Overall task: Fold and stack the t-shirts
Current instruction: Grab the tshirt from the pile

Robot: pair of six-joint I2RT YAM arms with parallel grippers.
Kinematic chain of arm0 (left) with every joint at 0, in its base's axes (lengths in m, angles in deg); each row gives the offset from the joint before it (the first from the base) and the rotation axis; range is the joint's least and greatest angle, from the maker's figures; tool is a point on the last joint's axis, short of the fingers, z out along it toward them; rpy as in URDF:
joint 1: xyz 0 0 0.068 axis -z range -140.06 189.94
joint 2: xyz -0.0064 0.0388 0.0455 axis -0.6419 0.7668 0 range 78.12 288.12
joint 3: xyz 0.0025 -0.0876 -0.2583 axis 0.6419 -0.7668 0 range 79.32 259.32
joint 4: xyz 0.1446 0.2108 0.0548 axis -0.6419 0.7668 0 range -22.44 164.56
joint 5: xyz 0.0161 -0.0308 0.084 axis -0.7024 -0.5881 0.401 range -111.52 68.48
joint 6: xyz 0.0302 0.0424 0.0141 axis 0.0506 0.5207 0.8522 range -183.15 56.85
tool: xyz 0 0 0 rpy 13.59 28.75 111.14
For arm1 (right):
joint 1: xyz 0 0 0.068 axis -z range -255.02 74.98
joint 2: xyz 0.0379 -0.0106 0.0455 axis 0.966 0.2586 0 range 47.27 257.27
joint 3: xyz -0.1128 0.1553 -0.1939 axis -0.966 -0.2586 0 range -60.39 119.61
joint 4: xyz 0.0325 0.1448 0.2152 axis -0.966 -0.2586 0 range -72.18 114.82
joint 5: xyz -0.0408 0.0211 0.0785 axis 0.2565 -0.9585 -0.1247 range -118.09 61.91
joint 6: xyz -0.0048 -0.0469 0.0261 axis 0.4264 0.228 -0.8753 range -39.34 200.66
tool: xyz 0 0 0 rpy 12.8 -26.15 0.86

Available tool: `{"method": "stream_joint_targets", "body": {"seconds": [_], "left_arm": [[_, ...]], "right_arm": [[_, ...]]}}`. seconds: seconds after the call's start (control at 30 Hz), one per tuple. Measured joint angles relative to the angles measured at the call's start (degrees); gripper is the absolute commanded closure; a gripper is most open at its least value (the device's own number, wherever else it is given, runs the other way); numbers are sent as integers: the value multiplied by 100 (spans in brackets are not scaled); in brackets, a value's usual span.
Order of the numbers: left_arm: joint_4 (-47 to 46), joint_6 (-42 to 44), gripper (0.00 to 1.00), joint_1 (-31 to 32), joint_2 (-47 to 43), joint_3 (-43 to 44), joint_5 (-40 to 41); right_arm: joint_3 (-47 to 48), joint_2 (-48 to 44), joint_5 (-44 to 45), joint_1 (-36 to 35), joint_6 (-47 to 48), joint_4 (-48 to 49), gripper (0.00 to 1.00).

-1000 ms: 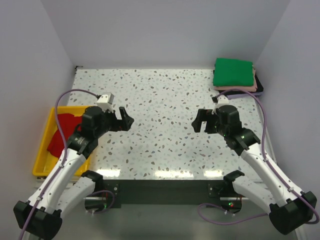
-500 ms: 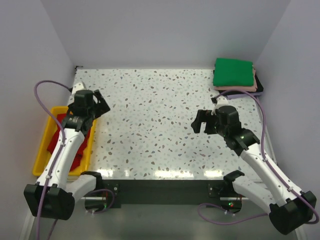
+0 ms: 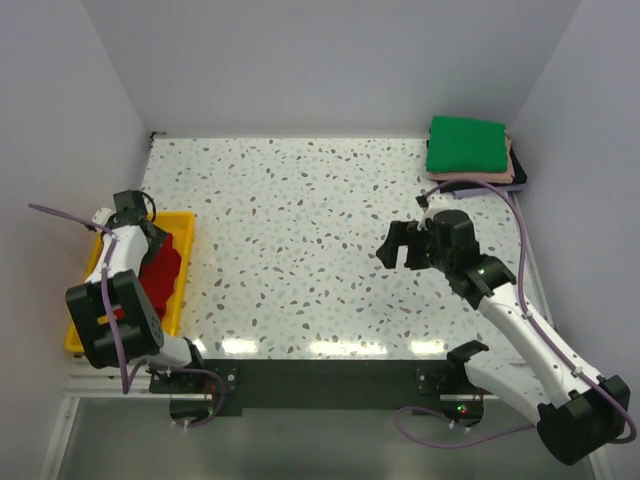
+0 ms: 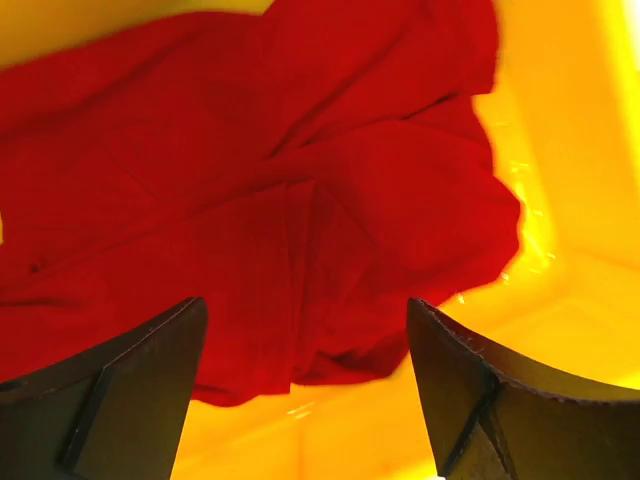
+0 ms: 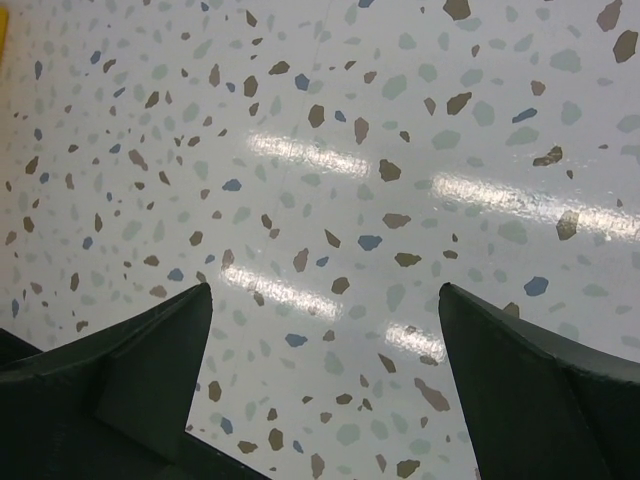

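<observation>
The bright red t-shirt (image 3: pixel 166 264) lies crumpled in the yellow tray (image 3: pixel 184 216) at the table's left edge; it fills the left wrist view (image 4: pixel 250 180). My left gripper (image 3: pixel 148 240) hangs open just above it (image 4: pixel 305 305), with nothing between the fingers. At the back right is a stack with a folded green t-shirt (image 3: pixel 466 145) on top, pale pink (image 3: pixel 503 177), lavender (image 3: pixel 472 186) and dark (image 3: pixel 520 163) edges showing under it. My right gripper (image 3: pixel 396 245) is open and empty over bare tabletop right of centre (image 5: pixel 325 290).
The speckled tabletop (image 3: pixel 310 220) is enclosed by pale walls on three sides. The tray's inside wall (image 4: pixel 580 180) rises close to the right of the left gripper. A lavender cable (image 3: pixel 60 212) loops out left of the left arm.
My left arm has swung left from the table's middle and now points down into the yellow tray over the red shirt. The right arm has barely moved.
</observation>
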Motion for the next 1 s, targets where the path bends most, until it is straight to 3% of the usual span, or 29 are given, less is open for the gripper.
{"method": "stream_joint_targets", "body": {"seconds": [0.2, 0.3, 0.33, 0.4, 0.43, 0.5, 0.53, 0.7, 1.0], "left_arm": [[-155, -278, 18, -365, 953, -20, 0], [-262, -319, 28, -431, 1196, -9, -13], [-291, -323, 40, -431, 1196, -9, -11], [-326, -330, 53, -437, 1215, -7, -11], [-337, -323, 69, -448, 1217, 0, -13], [-358, -315, 85, -468, 1202, 4, -24], [-372, -282, 100, -468, 1178, 4, -50], [-216, -111, 100, -472, 636, -24, -258], [-70, 568, 100, -470, -1593, 332, -793]], "right_arm": [[0, 28, -133, 0, 0, 7, 1], [-4, 28, -166, 0, -2, 9, 1], [-4, 28, -195, 0, 0, 9, 1], [-4, 28, -249, 0, 0, 13, 1], [-4, 28, -254, 0, 0, 11, 1], [-7, 28, -267, 0, 0, 13, 1], [-9, 28, -269, 0, 0, 20, 1], [-13, 74, -339, 0, 2, 48, 1], [-13, 264, -695, 0, 22, 92, 1]]}}
